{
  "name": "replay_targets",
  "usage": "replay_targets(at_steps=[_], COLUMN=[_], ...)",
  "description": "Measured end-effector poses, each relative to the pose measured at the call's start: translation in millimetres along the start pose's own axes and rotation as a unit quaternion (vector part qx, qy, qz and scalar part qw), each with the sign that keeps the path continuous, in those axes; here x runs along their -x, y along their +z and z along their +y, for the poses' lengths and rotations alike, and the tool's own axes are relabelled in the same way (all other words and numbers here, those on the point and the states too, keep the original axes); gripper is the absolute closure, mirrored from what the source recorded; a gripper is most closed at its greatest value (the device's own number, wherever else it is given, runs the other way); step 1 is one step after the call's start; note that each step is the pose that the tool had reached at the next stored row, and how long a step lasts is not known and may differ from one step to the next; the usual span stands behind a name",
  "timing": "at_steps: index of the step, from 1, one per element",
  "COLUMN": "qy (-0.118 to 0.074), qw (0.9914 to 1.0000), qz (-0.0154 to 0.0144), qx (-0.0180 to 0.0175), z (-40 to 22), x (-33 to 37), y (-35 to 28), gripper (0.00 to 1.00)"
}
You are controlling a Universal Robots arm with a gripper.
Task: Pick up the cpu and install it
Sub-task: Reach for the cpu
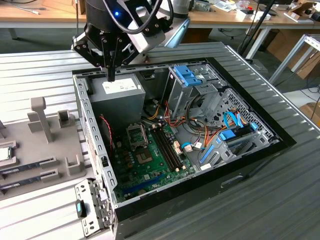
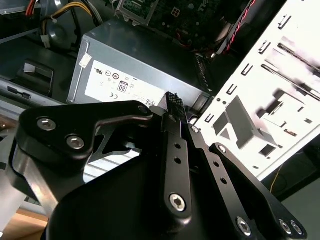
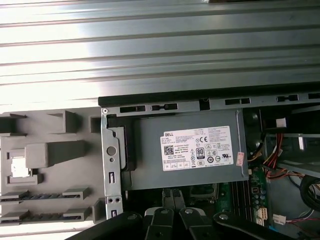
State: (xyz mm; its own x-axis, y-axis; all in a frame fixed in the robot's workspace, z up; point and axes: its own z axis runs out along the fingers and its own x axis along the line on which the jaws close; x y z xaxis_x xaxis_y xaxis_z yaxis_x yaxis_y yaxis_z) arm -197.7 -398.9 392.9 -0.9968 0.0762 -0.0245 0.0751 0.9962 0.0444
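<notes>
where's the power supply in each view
Exterior view: power supply in the case's corner, toward the exterior view's left, near the gripper.
Second wrist view: power supply just beyond the gripper's tip.
First wrist view: power supply inside the case edge, beside the grey tray.
Shared landmark: its white label.

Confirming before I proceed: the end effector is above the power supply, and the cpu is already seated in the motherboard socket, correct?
Not quite. The end effector is above the power supply, but the cpu is not in the socket. It lies on the grey tray outside the case, as the first wrist view shows.
</notes>
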Motion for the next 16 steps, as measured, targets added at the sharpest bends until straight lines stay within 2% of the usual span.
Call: replay_targets(at_steps=[16], qy=[0.0], qw=[1.0], qz=[0.0], qx=[0.0], z=[-0.7], x=[-9.6], y=[-0.1], gripper=[0.89])
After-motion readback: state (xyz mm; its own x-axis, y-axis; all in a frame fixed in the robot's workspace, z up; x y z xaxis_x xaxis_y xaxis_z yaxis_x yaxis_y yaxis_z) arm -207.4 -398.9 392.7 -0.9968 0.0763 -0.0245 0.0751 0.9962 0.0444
